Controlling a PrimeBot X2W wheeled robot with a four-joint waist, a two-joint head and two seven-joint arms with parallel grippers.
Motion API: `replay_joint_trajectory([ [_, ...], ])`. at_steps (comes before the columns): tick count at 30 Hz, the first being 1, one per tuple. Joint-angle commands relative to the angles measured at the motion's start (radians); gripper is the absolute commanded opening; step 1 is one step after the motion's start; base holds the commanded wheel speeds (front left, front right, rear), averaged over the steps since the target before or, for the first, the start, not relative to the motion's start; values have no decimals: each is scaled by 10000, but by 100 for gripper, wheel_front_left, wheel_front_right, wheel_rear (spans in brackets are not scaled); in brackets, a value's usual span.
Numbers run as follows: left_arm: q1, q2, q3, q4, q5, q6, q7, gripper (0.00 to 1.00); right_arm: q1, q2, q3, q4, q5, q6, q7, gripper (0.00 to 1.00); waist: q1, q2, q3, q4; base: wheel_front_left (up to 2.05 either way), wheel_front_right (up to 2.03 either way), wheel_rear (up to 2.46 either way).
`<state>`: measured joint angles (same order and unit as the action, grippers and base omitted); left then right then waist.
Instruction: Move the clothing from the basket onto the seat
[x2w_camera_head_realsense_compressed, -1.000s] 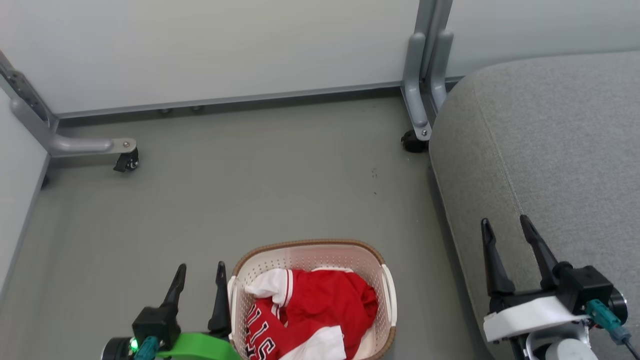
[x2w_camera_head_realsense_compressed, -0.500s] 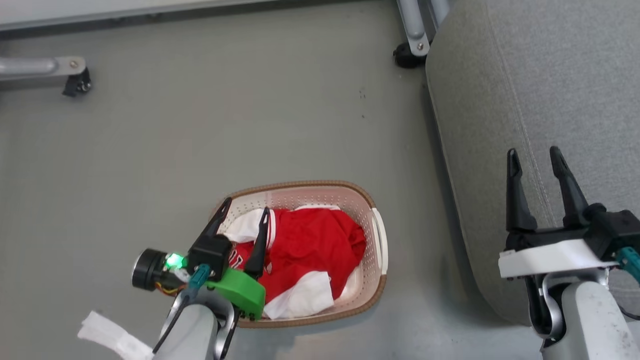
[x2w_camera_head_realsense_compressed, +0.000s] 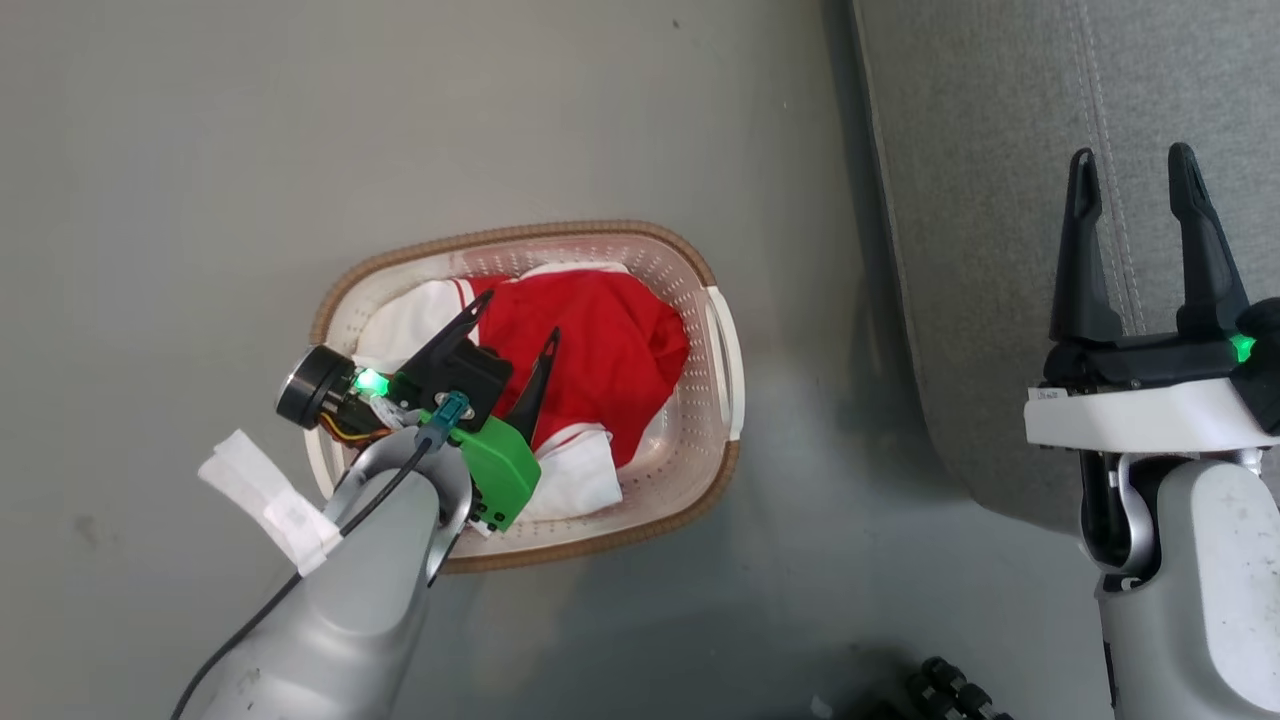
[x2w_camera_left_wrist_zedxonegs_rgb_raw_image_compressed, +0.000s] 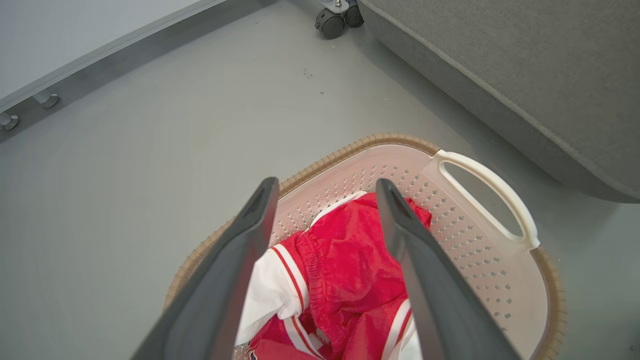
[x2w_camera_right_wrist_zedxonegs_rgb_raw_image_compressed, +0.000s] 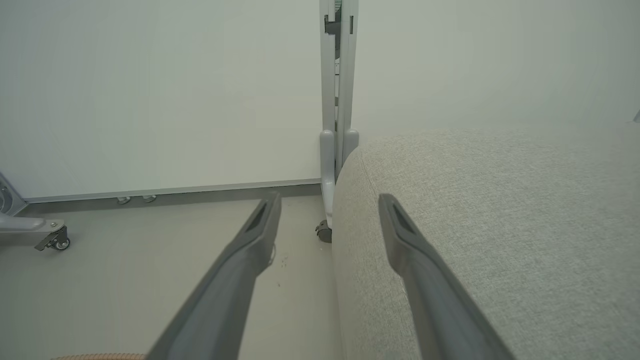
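Note:
Red clothing (x2w_camera_head_realsense_compressed: 605, 345) with white trim lies heaped in the cream perforated basket (x2w_camera_head_realsense_compressed: 700, 455) on the floor. My left gripper (x2w_camera_head_realsense_compressed: 518, 313) hangs open well above the heap, nothing between its fingers. The left wrist view shows the clothing (x2w_camera_left_wrist_zedxonegs_rgb_raw_image_compressed: 345, 270) between both open fingers and the basket (x2w_camera_left_wrist_zedxonegs_rgb_raw_image_compressed: 487, 270) with its white handle. The grey seat (x2w_camera_head_realsense_compressed: 980, 180) fills the right side of the head view. My right gripper (x2w_camera_head_realsense_compressed: 1132, 155) stands open over the seat's near edge. In the right wrist view the seat (x2w_camera_right_wrist_zedxonegs_rgb_raw_image_compressed: 500, 210) lies under the right finger (x2w_camera_right_wrist_zedxonegs_rgb_raw_image_compressed: 425, 285).
Grey floor (x2w_camera_head_realsense_compressed: 200, 150) surrounds the basket. A white tape tag (x2w_camera_head_realsense_compressed: 270, 495) hangs from my left forearm. Dark parts (x2w_camera_head_realsense_compressed: 950, 690) of my base show at the bottom. A partition post with a caster (x2w_camera_right_wrist_zedxonegs_rgb_raw_image_compressed: 325, 232) stands by the seat's far corner, and another caster foot (x2w_camera_right_wrist_zedxonegs_rgb_raw_image_compressed: 55, 242) is at left.
The head camera has tilted down, so the whole scene slid up the picture. My left gripper moved from beside the basket to over the clothing. The right gripper stayed open above the seat.

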<state>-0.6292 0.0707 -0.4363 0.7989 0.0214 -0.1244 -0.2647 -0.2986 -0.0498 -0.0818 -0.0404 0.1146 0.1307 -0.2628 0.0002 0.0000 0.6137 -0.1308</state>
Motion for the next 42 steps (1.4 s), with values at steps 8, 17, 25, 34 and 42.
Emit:
replay_joint_trajectory([
  [8,-1787,537,-938,1422,196,-68,5,100,-864,-8,613,-510,282,1,-31,100,-2,0,2831,-1423,0,0,0],
  [17,-3261,989,-1405,2709,454,-73,5,100,-1623,-6,883,-834,216,1,-31,100,-2,0,4055,-1988,0,0,0],
  [25,-3958,1202,-1929,3789,770,37,8,100,-1891,-5,940,-1376,507,1,-31,100,-2,0,4383,-2298,0,0,0],
  [34,-4168,1136,-2369,4682,891,24,826,0,-1820,-8,973,-1545,285,1,-31,100,-2,0,4403,-2212,0,0,0],
  [42,-3758,699,-2539,4772,653,107,289,0,-1700,-14,714,-1134,-1,1,-31,100,-2,0,3548,-1774,0,0,0],
])
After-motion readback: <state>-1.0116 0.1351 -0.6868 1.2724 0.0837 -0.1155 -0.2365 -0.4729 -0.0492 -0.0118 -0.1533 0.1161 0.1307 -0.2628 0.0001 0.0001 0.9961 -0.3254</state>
